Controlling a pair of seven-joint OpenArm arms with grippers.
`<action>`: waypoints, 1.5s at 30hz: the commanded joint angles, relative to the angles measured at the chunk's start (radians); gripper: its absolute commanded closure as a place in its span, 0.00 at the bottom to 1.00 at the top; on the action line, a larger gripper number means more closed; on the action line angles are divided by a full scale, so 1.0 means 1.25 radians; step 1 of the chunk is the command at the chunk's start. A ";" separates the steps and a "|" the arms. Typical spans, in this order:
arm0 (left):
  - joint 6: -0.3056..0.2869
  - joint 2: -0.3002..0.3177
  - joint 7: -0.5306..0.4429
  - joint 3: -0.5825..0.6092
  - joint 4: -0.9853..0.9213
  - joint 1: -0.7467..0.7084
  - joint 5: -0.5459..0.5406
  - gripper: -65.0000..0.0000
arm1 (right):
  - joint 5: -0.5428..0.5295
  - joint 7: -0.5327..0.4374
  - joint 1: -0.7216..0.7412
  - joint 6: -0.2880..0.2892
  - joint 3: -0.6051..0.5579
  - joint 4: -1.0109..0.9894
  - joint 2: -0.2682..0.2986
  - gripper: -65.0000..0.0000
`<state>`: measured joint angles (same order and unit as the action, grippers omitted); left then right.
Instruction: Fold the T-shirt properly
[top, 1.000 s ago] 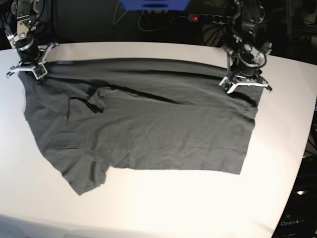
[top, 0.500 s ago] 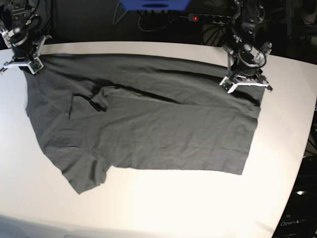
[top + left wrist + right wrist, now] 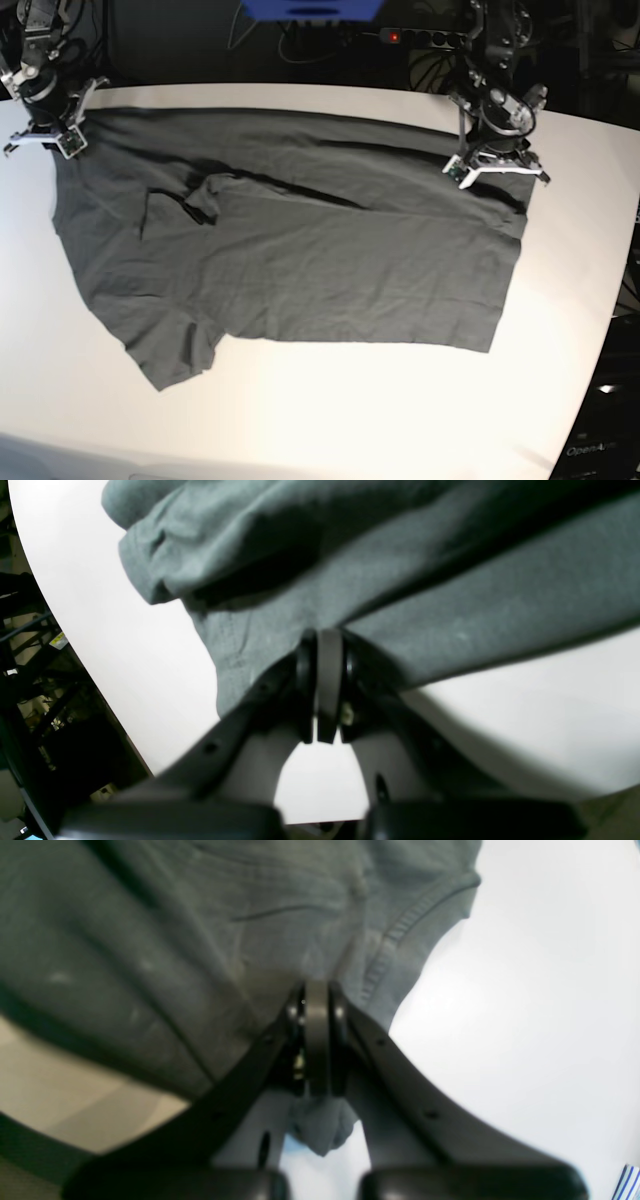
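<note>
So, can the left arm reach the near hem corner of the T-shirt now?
Probably not yet: the left gripper is shut on the T-shirt at its far corner, so it must let go first. The white table beside that side looks free.

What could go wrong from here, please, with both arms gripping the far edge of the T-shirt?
1. The right gripper pinches only a small bunch near a stitched hem, so the T-shirt could slip free if pulled.
2. The folded-over flap and crease in the cloth may get locked into the fold.
3. The left gripper holds near the table edge; uneven pulling could skew the shirt.
</note>
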<state>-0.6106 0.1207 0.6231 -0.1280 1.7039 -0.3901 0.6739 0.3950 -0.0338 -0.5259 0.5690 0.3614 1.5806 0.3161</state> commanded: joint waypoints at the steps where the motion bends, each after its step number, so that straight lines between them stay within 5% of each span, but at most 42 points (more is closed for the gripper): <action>1: -0.070 -0.006 0.102 0.000 -0.031 -0.032 -0.012 0.96 | -0.004 -0.013 0.000 -0.008 0.006 0.013 0.013 1.00; 14: -0.070 -0.038 0.111 0.006 0.117 -0.029 -0.011 0.96 | -0.004 -0.014 0.000 -0.008 0.006 0.011 0.012 1.00; 29: -0.070 -0.049 0.111 0.004 0.120 0.002 0.040 0.96 | -0.004 -0.015 0.000 -0.007 0.005 0.009 -0.001 1.00; 45: -0.070 -0.067 0.110 0.000 0.231 0.001 0.037 0.96 | 0.096 -0.020 0.019 -0.007 0.006 0.011 -0.033 1.00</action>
<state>-0.7063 0.0357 0.7601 -0.1276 1.9743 -0.3931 0.7136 0.5186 -0.0441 -0.4999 0.5690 0.3614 1.5795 0.2604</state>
